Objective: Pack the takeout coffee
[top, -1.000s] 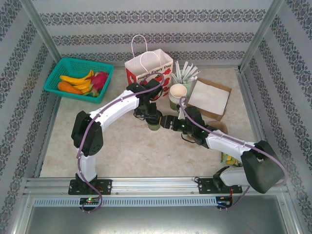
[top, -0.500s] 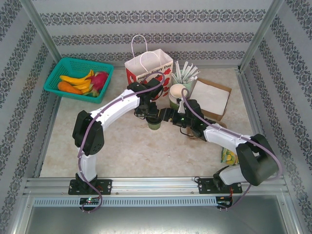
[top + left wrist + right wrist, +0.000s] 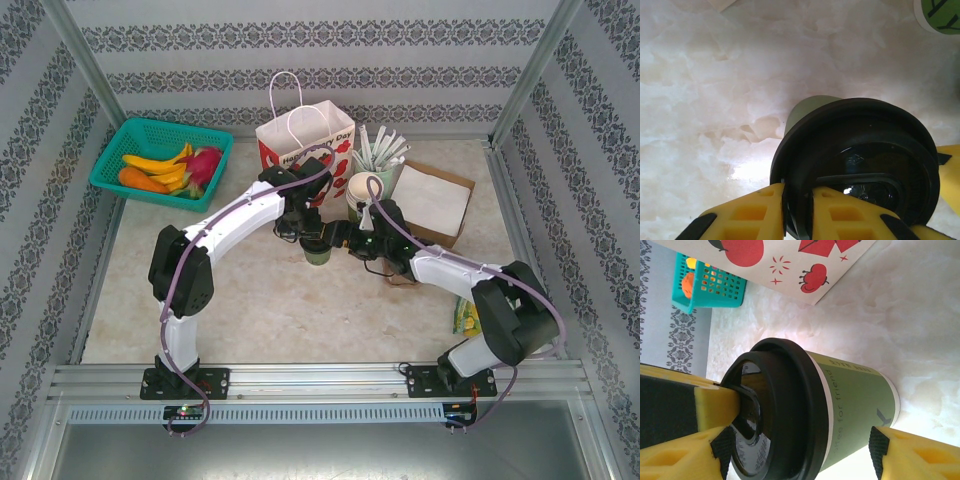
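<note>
Moved in since a sec ago: R gripper (image 3: 801,444), elbow swung inward, now right beside takeout coffee (image 3: 317,256) on its right side. Cup & L arm approx. same spot as before. Upright on marble-look table (image 3: 250,300) mid-scene, just in front of paper bag (image 3: 305,140), black lid on. Pinched at lid rim from above by L gripper (image 3: 797,212): yellow fingers (image 3: 755,215) nearly closed, rim edge wedged in the narrow slot btwn them, both sides seemingly touching. R jaws wide open, holding nothing. One pad level w/ lid, other near cup base, cup body seen btwn them; contact at lid-side pad unclear. Nested cup stack (image 3: 364,190) just right-rear of the coffee, napkin box (image 3: 432,205) beyond, stirrers (image 3: 382,150) behind. Teal fruit basket (image 3: 160,155) far left, well apart.
</note>
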